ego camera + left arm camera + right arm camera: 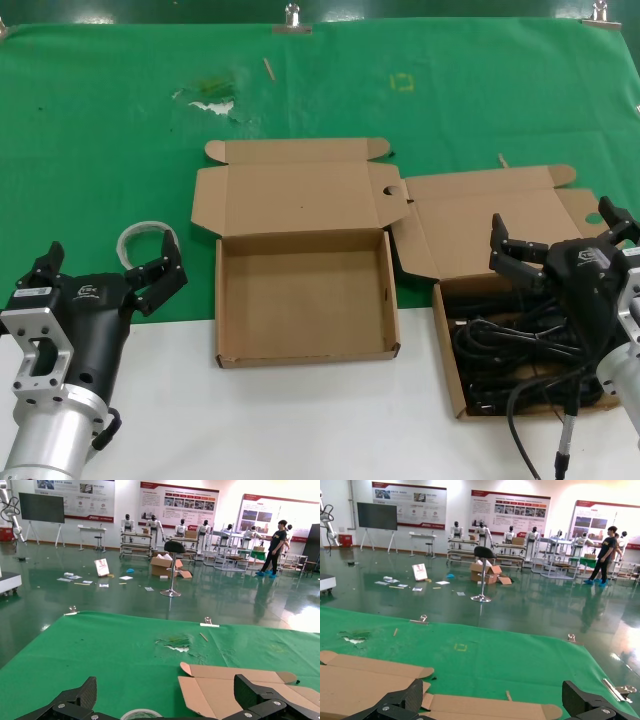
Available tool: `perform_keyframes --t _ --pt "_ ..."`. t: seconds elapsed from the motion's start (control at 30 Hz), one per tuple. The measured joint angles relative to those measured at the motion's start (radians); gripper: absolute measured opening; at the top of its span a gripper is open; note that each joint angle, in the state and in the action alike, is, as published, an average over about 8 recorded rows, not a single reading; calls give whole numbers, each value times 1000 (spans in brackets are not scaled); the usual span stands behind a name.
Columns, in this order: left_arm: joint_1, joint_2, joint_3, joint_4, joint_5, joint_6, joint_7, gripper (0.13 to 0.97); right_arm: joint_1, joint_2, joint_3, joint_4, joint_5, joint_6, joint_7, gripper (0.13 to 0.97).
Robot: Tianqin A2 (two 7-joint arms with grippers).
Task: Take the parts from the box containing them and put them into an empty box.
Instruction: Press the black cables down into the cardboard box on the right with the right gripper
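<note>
The parts, black coiled cables (505, 345), lie tangled in the skewed cardboard box (447, 345) at the right of the head view, its lid (485, 707) folded back. The empty box (305, 345) sits in the middle with its lid (235, 690) open toward the far side. My right gripper (557, 228) hovers open over the back of the cable box, holding nothing. Seen from its wrist, the right gripper (494, 692) has only lid and green cloth between its fingers. My left gripper (110, 262) waits open at the left, clear of both boxes, and in its wrist view the left gripper (166, 690) is empty.
A pale translucent hose loop (140, 235) lies just beyond the left gripper, and its rim (140, 714) also shows in the left wrist view. The boxes straddle the line between green cloth (100, 120) and white table (300, 420). A black lead (520, 415) hangs over the cable box's front.
</note>
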Motion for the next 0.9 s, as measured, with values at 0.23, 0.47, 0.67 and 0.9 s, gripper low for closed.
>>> perform_keyframes --t 0.23,0.47,0.67,0.9 --pt "0 0 0 0 0 0 0 966 0 0 0 0 0 0 0 966" --pt "0 0 0 0 0 0 0 966 0 0 0 0 0 0 0 966" --pt "0 0 0 0 0 0 0 966 0 0 0 0 0 0 0 966" --pt "0 0 0 0 0 0 0 966 0 0 0 0 0 0 0 966"
